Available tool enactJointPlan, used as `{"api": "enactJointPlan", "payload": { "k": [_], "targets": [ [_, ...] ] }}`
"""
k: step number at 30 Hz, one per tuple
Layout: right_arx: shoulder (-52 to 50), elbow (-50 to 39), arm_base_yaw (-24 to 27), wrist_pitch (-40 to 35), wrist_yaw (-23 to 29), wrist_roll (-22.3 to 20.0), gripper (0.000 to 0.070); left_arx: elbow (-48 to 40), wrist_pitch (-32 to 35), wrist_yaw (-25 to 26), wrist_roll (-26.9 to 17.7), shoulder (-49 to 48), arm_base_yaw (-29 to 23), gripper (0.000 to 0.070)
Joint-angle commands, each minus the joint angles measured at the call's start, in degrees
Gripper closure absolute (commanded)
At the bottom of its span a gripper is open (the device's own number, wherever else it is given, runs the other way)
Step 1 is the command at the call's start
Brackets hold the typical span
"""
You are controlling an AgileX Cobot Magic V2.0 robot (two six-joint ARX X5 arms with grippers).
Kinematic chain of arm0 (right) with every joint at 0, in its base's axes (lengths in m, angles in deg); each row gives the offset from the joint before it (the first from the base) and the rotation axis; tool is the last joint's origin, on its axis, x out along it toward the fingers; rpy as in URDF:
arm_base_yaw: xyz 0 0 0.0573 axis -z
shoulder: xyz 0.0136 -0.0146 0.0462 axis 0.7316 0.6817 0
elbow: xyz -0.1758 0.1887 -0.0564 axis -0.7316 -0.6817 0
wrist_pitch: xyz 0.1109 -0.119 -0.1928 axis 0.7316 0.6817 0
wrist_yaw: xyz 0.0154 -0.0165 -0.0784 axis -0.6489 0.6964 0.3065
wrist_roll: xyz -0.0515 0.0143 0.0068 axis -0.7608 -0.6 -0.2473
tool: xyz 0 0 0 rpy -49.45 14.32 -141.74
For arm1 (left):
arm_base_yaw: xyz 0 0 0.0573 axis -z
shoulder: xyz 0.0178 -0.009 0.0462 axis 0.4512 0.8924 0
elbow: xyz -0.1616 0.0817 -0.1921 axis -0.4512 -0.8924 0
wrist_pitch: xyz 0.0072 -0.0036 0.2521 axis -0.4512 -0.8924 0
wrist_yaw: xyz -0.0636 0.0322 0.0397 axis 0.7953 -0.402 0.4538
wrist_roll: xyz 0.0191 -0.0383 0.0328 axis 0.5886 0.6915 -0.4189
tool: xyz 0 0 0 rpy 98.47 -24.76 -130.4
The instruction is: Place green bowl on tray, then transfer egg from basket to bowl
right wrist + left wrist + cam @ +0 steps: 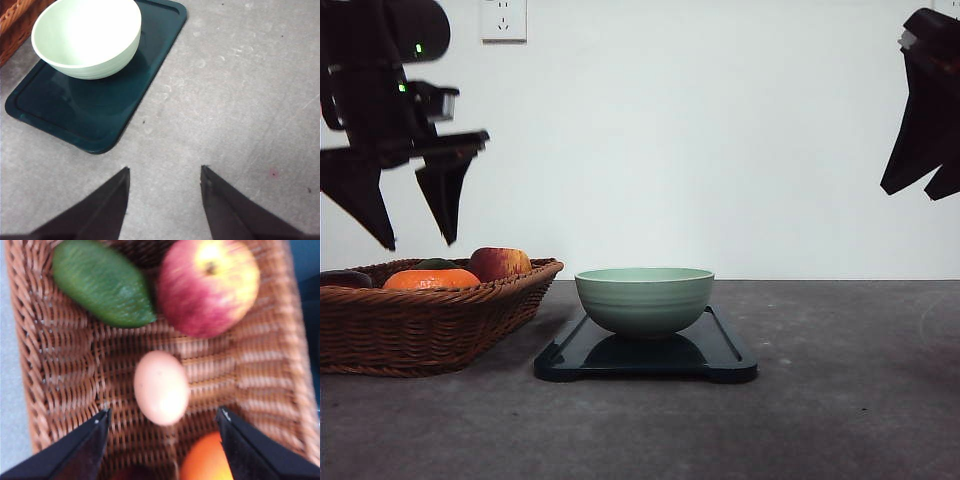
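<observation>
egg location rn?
In the basket, on the robot's left side of the table. The left wrist view shows the egg lying on the weave below the open left gripper, between the apple and the orange fruit.

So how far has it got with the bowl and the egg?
The first part looks done: the green bowl sits on the tray, empty. In hand now: the left gripper hangs open above the basket, its fingers either side of the egg, which lies among the fruit. Left to do: grasp the egg and carry it to the bowl. The right gripper is open over bare table.
</observation>
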Motion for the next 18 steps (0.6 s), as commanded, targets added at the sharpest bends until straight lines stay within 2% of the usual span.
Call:
{"api": "enactJointPlan", "payload": {
  "k": [1, 5, 18],
  "targets": [
    [0.4, 0.3, -0.5, -0.2, 0.0, 0.6, 0.0421, 1.4, 1.5, -0.4, -0.9, 1.6, 0.2, 0.0265],
    [0.4, 0.3, -0.5, -0.1, 0.0, 0.7, 0.0421, 1.4, 3.8, -0.4, -1.1, 3.5, 0.2, 0.0265],
    [0.4, 0.3, -0.5, -0.1, 0.1, 1.0, 0.0421, 1.4, 4.1, -0.4, -1.1, 9.2, 0.2, 0.0265]
  ]
}}
